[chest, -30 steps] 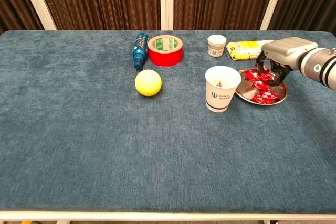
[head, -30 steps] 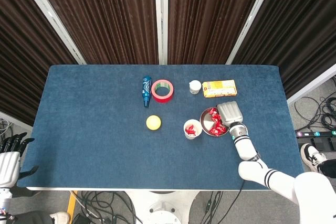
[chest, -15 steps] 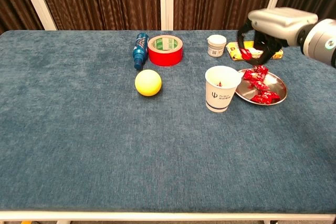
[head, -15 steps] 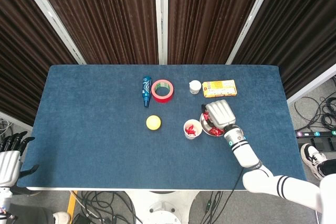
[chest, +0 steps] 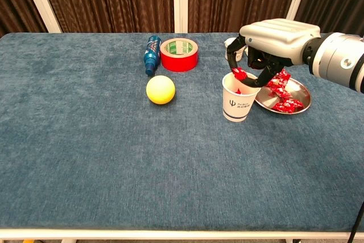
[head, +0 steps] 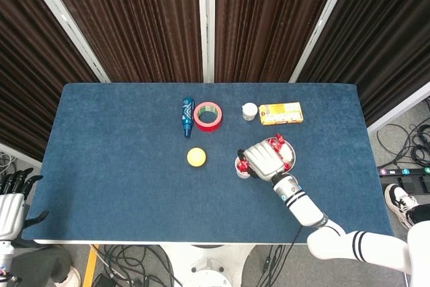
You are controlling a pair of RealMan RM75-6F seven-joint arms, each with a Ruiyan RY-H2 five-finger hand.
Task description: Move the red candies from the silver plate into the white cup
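**Student:** Working left to right, what do you have on screen?

**Operator:** My left hand (head: 10, 199) sits off the table's (head: 101, 166) near-left corner, seen only from the head camera, with its fingers apart and nothing in them. Well to the left of my right hand stands a blue bottle (chest: 152, 54) lying on its side, and touching it, a red tape roll (chest: 179, 54). Nearer to me than those two lies a yellow ball (chest: 161, 89), also left of my right hand.

**Student:** And the right hand itself?

**Operator:** My right hand (chest: 267, 41) hangs directly over the white cup (chest: 239, 102). I hold one red candy (chest: 239, 74) pinched between its fingertips (chest: 234, 68), just above the cup's rim. More red wrappers show inside the cup from the head camera.

**Student:** Where are the remaining candies?

**Operator:** On the silver plate (chest: 300, 106), just to the right of the cup and partly beneath my palm. Several red candies (chest: 286, 104) lie there in a loose heap.

**Student:** Anything behind the hand?

**Operator:** A small white jar (head: 249, 111), and to its right a yellow packet (head: 281, 113) lying flat; both rest beyond my hand, toward the table's far edge. In the chest view my hand hides most of them.
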